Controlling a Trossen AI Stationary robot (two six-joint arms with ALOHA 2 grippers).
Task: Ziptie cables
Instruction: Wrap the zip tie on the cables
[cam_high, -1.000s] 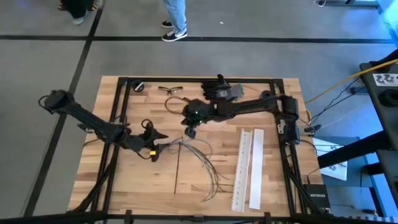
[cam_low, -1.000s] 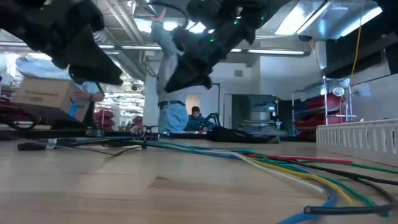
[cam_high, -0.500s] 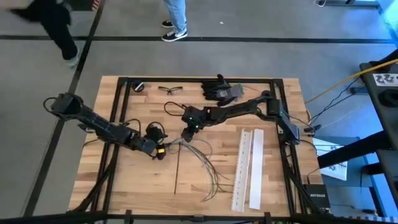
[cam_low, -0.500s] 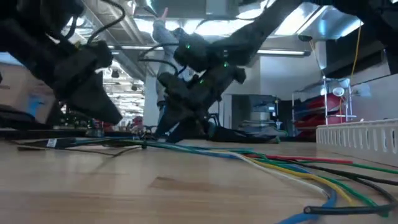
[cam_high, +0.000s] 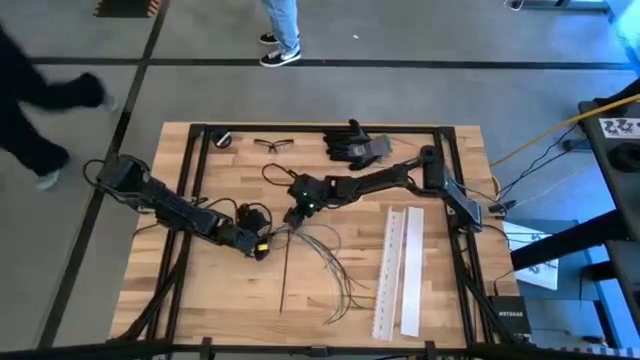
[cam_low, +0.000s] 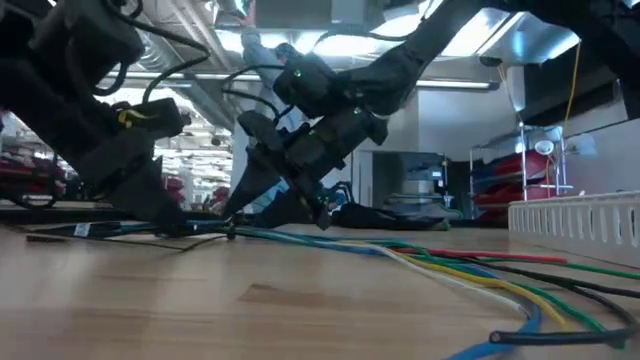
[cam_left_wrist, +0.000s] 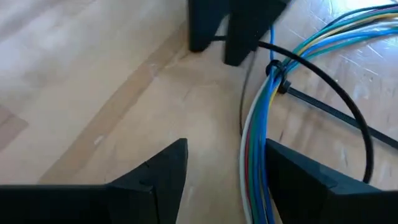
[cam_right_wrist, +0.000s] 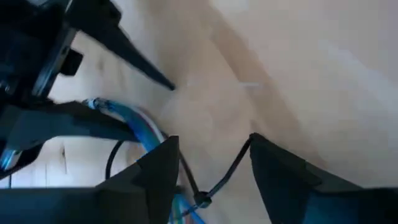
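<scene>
The cables (cam_high: 325, 255) lie on the wooden table, gathered at one end and fanning out toward the near edge. In the left wrist view they show as a blue, white, green and yellow bundle (cam_left_wrist: 255, 143) with a black zip tie (cam_left_wrist: 278, 78) around it. My left gripper (cam_left_wrist: 227, 146) is open and low at the gathered end (cam_high: 262, 248), with the bundle between its fingers. My right gripper (cam_right_wrist: 212, 140) is open just beyond it (cam_high: 293, 216), fingers slanting down, with the zip tie's head (cam_right_wrist: 200, 199) and thin black strands between them. My left gripper has the bundle (cam_left_wrist: 250, 180) lying on the table between its open fingers, close beside one finger (cam_left_wrist: 292, 174); I cannot tell whether they touch. My right gripper straddles the thin black strands (cam_right_wrist: 231, 168), which run up to both fingers; I cannot tell whether they touch.
One white perforated strip and one plain white strip lie to the right of the cables. Black gloves (cam_high: 355, 145), safety glasses (cam_high: 275, 145) and a small roll (cam_high: 222, 138) lie along the far edge. A black frame (cam_high: 190, 200) borders the table. A person walks past at the left.
Both grippers have come down to the gathered end of the cables. My left gripper has gone toward the table's right edge. My right gripper has gone a little toward the left edge, and its arm has stretched out. The cables have stayed in place.
</scene>
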